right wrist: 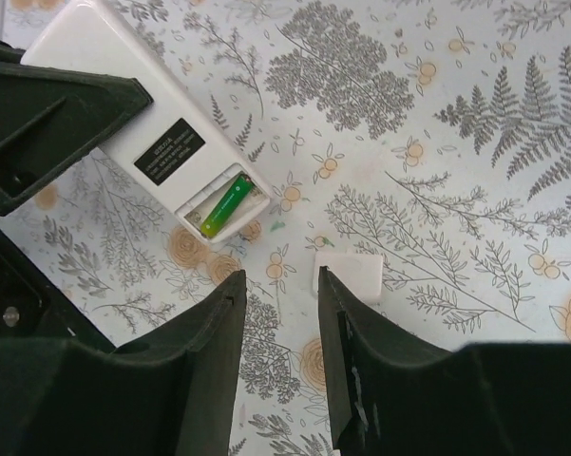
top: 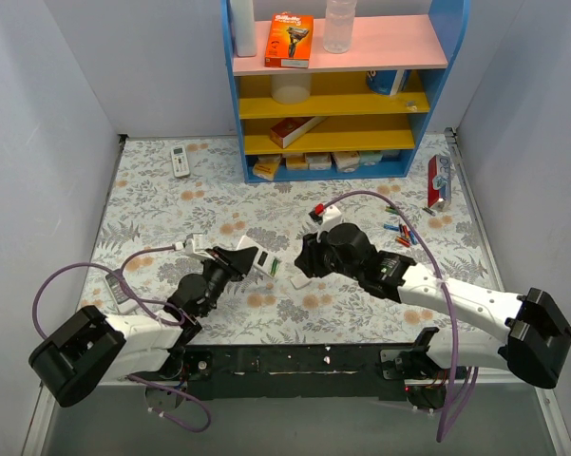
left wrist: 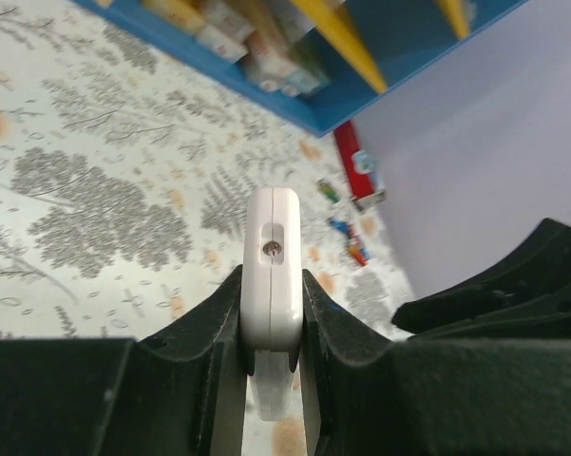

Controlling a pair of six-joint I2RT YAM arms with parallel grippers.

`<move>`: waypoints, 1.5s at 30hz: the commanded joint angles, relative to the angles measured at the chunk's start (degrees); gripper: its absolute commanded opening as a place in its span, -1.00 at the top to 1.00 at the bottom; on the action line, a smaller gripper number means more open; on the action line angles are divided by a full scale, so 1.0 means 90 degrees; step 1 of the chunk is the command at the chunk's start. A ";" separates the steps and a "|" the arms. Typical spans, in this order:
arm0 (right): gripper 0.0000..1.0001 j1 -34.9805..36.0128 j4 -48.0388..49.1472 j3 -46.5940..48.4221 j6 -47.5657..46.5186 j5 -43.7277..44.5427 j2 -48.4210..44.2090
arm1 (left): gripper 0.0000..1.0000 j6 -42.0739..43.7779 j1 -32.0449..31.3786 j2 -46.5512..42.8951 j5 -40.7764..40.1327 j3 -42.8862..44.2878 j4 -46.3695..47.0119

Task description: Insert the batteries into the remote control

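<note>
My left gripper is shut on the remote control, gripping its white body by the front and back faces, back side up. In the right wrist view the remote shows its open battery recess with one green battery lying in it. My right gripper is open and empty, well above the table near the recess. The white battery cover lies on the table by its right finger. Several loose batteries lie on the table to the right, also seen far off in the left wrist view.
A blue shelf unit with boxes and bottles stands at the back. An all-white remote lies at the back left. A red battery pack stands at the right. Grey walls close both sides.
</note>
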 commanded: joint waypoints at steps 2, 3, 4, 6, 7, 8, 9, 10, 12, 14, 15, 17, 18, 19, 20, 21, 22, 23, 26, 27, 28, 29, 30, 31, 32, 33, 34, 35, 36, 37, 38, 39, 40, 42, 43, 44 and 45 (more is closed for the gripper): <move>0.12 -0.0103 0.0385 -0.0190 0.0304 0.0250 0.0223 | 1.00 0.1306 0.0001 0.0435 -0.0118 0.0562 -0.0781; 0.13 -0.0113 0.0424 -0.0249 0.0372 0.0250 0.0291 | 1.00 0.1394 0.0001 0.0600 -0.0108 0.0737 -0.0995; 0.13 -0.0190 0.0521 -0.0346 0.0401 0.0250 0.0292 | 1.00 0.1491 -0.0018 0.0708 -0.0127 0.0865 -0.1142; 0.13 -0.0268 0.0649 -0.0493 0.0450 0.0153 0.0321 | 1.00 0.1852 -0.0087 0.0845 -0.0186 0.1167 -0.1560; 0.14 -0.0356 0.0717 -0.0619 0.0499 0.0104 0.0340 | 1.00 0.1950 -0.0135 0.0962 -0.0322 0.1246 -0.1679; 0.14 -0.0405 0.0814 -0.0678 0.0519 0.0007 0.0350 | 1.00 0.2222 -0.0223 0.1012 -0.0371 0.1315 -0.1767; 0.14 -0.0473 0.0883 -0.0727 0.0529 -0.0023 0.0341 | 1.00 0.2389 -0.0291 0.1051 -0.0439 0.1393 -0.1904; 0.14 -0.0493 0.0932 -0.0776 0.0538 -0.0062 0.0360 | 1.00 0.2536 -0.0379 0.1129 -0.0692 0.1539 -0.1992; 0.13 -0.0561 0.1030 -0.0893 0.0538 -0.0179 0.0418 | 1.00 0.3061 -0.0682 0.1246 -0.1024 0.1744 -0.2332; 0.13 -0.0591 0.1098 -0.0981 0.0558 -0.0296 0.0535 | 1.00 0.3424 -0.1042 0.1529 -0.1569 0.2076 -0.2529; 0.14 -0.0620 0.1166 -0.1001 0.0568 -0.0355 0.0575 | 1.00 0.3755 -0.1150 0.1636 -0.1766 0.2183 -0.2723; 0.13 -0.0650 0.1225 -0.1040 0.0597 -0.0501 0.0730 | 1.00 0.4030 -0.1520 0.2006 -0.2331 0.2495 -0.2871; 0.13 -0.0659 0.1255 -0.1050 0.0587 -0.0540 0.0780 | 1.00 0.4167 -0.1619 0.2144 -0.2499 0.2574 -0.2959; 0.13 -0.0659 0.1245 -0.1060 0.0587 -0.0579 0.0838 | 1.00 0.4400 -0.1823 0.2242 -0.2694 0.2643 -0.2969; 0.13 -0.0659 0.1245 -0.1060 0.0568 -0.0677 0.0906 | 1.00 0.4528 -0.1922 0.2417 -0.2986 0.2769 -0.3018; 0.11 -0.0659 0.1235 -0.1060 0.0539 -0.0716 0.0936 | 1.00 0.4617 -0.2000 0.2486 -0.3153 0.2819 -0.3038; 0.11 -0.0659 0.1216 -0.1050 0.0519 -0.0736 0.0975 | 1.00 0.4733 -0.2107 0.2535 -0.3261 0.2858 -0.3067; 0.10 -0.0659 0.1216 -0.1060 0.0490 -0.0736 0.1004 | 1.00 0.4773 -0.2138 0.2574 -0.3320 0.2945 -0.3164; 0.06 -0.0660 0.1128 -0.1070 0.0412 -0.0697 0.1092 | 1.00 0.5017 -0.2294 0.2614 -0.3603 0.3024 -0.3272; 0.05 -0.0669 0.1118 -0.1070 0.0402 -0.0687 0.1112 | 1.00 0.5114 -0.2333 0.2672 -0.3807 0.3082 -0.3272; 0.05 -0.0660 0.1089 -0.1070 0.0382 -0.0668 0.1141 | 1.00 0.5164 -0.2372 0.2692 -0.3906 0.3112 -0.3311; 0.04 -0.0659 0.1060 -0.1070 0.0372 -0.0619 0.1199 | 1.00 0.5077 -0.2372 0.2711 -0.3946 0.3132 -0.3359; 0.04 -0.0669 0.1050 -0.1060 0.0363 -0.0590 0.1219 | 1.00 0.4999 -0.2363 0.2711 -0.4014 0.3142 -0.3476; 0.05 -0.0660 0.1030 -0.1031 0.0305 -0.0561 0.1249 | 1.00 0.4921 -0.2372 0.2663 -0.4092 0.3132 -0.3526; 0.04 -0.0669 0.0876 -0.0963 0.0294 -0.0386 0.1297 | 1.00 0.4611 -0.2372 0.2595 -0.4121 0.3122 -0.3690; 0.04 -0.0689 0.0748 -0.0885 0.0304 -0.0230 0.1317 | 1.00 0.4443 -0.2372 0.2526 -0.4151 0.3093 -0.3769; 0.04 -0.0708 0.0583 -0.0807 0.0333 -0.0074 0.1366 | 1.00 0.4268 -0.2372 0.2390 -0.4180 0.3054 -0.3847; 0.04 -0.0757 0.0368 -0.0584 0.0430 0.0150 0.1482 | 1.00 0.4101 -0.2372 0.2321 -0.4267 0.3044 -0.4051; 0.03 -0.0834 0.0241 -0.0514 0.0470 0.0191 0.1541 | 1.00 0.3645 -0.2363 0.2263 -0.4317 0.3044 -0.4218; 0.00 -0.0864 0.0046 -0.0455 0.0499 0.0211 0.1580 | 1.00 0.3419 -0.2353 0.2185 -0.4336 0.3044 -0.4374; -0.02 -0.0884 0.0034 -0.0396 0.0548 0.0202 0.1649 | 1.00 0.3194 -0.2314 0.2039 -0.4337 0.3034 -0.4511; -0.10 -0.0894 0.0063 -0.0318 0.0548 0.0172 0.1678 | 1.00 0.2602 -0.2265 0.1951 -0.4317 0.3015 -0.4802; -0.11 -0.0894 0.0102 -0.0279 0.0548 0.0114 0.1698 | 1.00 0.2287 -0.2197 0.1863 -0.4259 0.2986 -0.4970; -0.14 -0.0894 0.0142 -0.0181 0.0519 -0.0062 0.1747 | 1.00 0.1574 -0.1895 0.1550 -0.3850 0.2830 -0.5418; -0.14 -0.0884 0.0161 -0.0171 0.0500 -0.0091 0.1757 | 1.00 0.0981 -0.1787 0.1453 -0.3713 0.2752 -0.5498; -0.14 -0.0884 0.0161 -0.0161 0.0470 -0.0130 0.1757 | 1.00 0.0782 -0.1622 0.1345 -0.3586 0.2558 -0.5518; -0.14 -0.0894 0.0171 -0.0161 0.0431 -0.0160 0.1757 | 0.99 0.0615 -0.1562 0.1209 -0.3430 0.2488 -0.5538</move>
